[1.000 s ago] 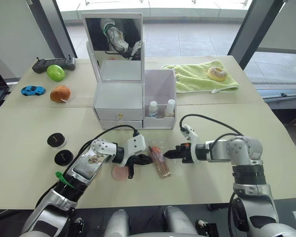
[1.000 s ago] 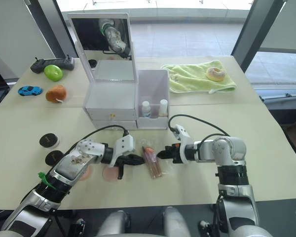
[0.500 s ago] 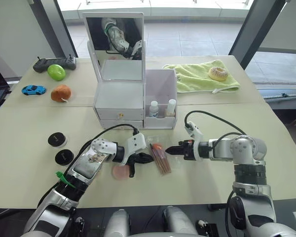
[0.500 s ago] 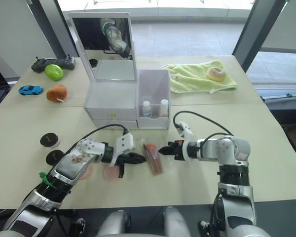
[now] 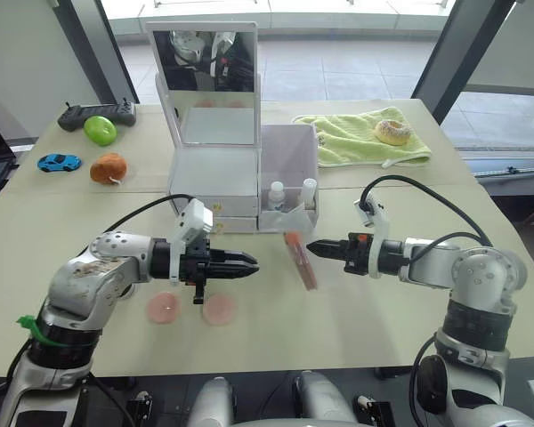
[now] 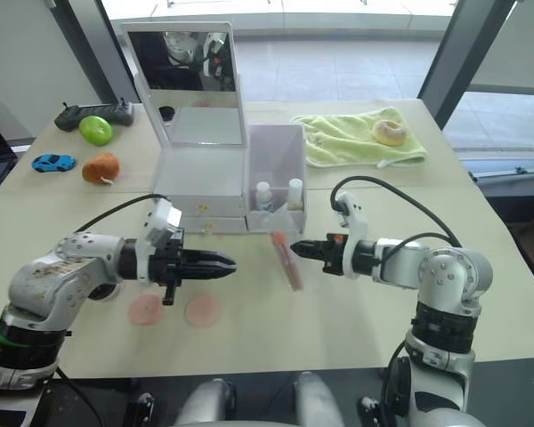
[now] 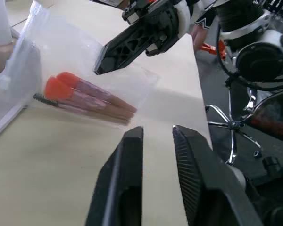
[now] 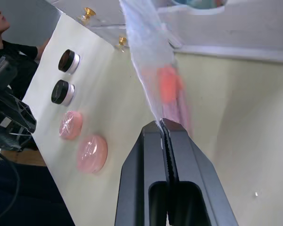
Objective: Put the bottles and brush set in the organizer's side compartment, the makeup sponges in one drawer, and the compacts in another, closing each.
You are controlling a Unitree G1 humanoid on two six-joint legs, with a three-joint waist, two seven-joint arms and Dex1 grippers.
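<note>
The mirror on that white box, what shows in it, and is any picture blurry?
Left eye view: the mirror reflects a dark shape, too small to identify. Right wrist view: the brush set in its clear bag is blurred; the right claw below it is sharp.

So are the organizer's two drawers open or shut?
Shut: both drawer fronts sit flush with the organizer body, gold knobs showing.

No readable text, labels, brands or numbers anywhere I look. The two bottles [image 5: 289, 194] in the organizer [image 5: 240, 182] are too small to show any print. The bag of the brush set [image 7: 87, 96] that my right gripper [image 5: 312, 248] pinches carries no marking I can read.
</note>
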